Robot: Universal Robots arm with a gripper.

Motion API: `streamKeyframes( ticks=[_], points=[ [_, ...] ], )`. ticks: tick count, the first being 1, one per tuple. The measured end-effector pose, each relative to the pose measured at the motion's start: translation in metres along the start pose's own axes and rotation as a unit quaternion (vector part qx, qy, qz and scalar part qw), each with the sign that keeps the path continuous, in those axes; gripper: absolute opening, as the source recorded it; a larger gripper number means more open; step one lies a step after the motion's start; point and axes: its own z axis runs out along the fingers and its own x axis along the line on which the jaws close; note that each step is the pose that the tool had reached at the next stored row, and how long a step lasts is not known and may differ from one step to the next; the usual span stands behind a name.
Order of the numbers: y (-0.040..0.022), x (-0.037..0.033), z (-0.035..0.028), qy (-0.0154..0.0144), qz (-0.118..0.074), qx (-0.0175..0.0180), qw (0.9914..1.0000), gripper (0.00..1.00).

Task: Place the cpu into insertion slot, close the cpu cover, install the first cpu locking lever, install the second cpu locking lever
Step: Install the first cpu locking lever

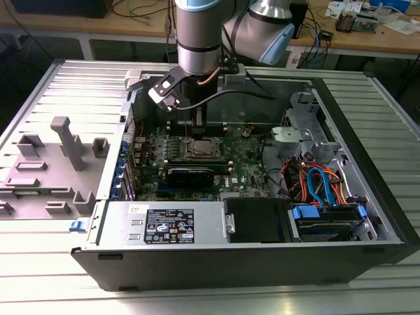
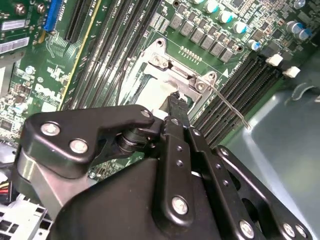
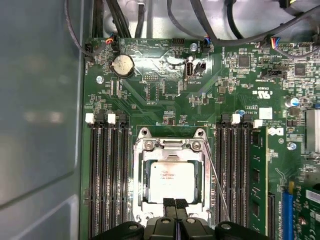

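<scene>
While the arm reaches into the one open computer case [image 1: 216,270], its single gripper [image 3: 175,202] hangs over the one green motherboard [image 3: 165,95], between two banks of black memory slots [image 3: 107,180]. Both fingers [image 2: 172,107] are pressed together, gripping nothing, with their tips at the cpu cover's [image 3: 172,152] edge. That cover lies flat over the insertion slot [image 3: 147,192], and one cpu [image 3: 172,177] shows through its cut-out. One thin lever [image 3: 217,185] slants free beside it.

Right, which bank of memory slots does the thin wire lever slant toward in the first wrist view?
The slot bank nearer the blue connector; the other bank lies along the grey case wall, away from the lever.
</scene>
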Motion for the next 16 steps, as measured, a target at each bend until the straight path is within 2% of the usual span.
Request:
streamKeyframes(
  ticks=[6, 9, 16],
  points=[
    [0.0007, -0.0004, -0.0158, 0.0000, 0.000, 0.0013, 1.00000, 0.11],
    [0.0011, -0.0006, -0.0215, 0.0000, 0.000, 0.0018, 1.00000, 0.11],
    [0.0014, -0.0010, -0.0416, -0.0005, 0.000, 0.0029, 1.00000, 0.11]
  ],
)
